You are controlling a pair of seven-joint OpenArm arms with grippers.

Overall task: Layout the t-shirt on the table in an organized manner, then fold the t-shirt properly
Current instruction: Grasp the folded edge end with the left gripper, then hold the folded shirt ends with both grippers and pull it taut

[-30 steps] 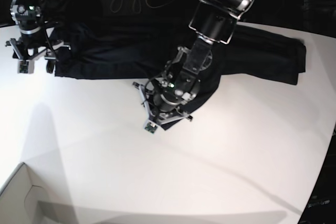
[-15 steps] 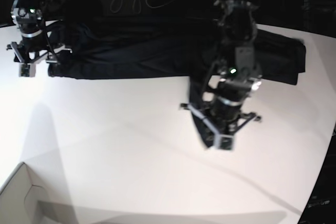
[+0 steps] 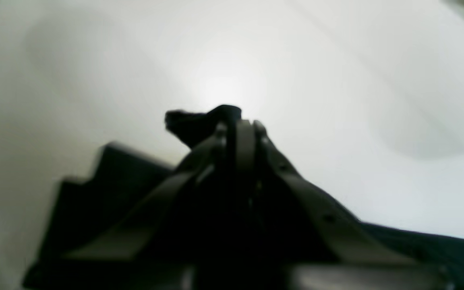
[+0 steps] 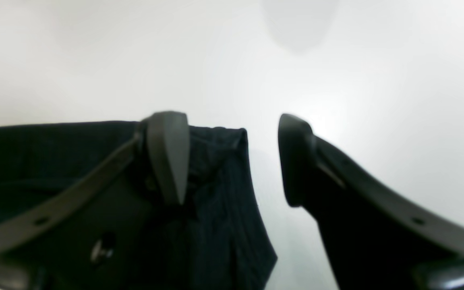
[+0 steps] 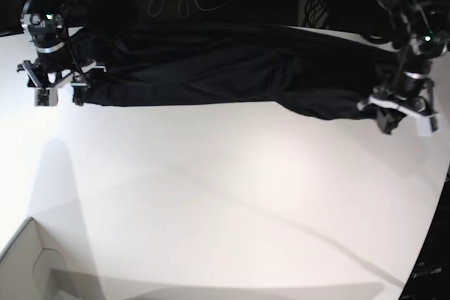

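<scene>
T-shirt [image 5: 211,68] spans both: left pincer [image 5: 402,112] clamps one end; right pincer [image 5: 58,88] gapes over the other.

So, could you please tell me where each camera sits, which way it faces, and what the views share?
Base: high above, looking down on the table, the t-shirt stretched along its far edge, both arms at its ends.
Left wrist: on the left gripper, facing past shut fingers pinching black cloth.
Right wrist: on the right gripper, facing past open fingers over the shirt's edge.
Shared: t-shirt and table appear in all three.
</scene>
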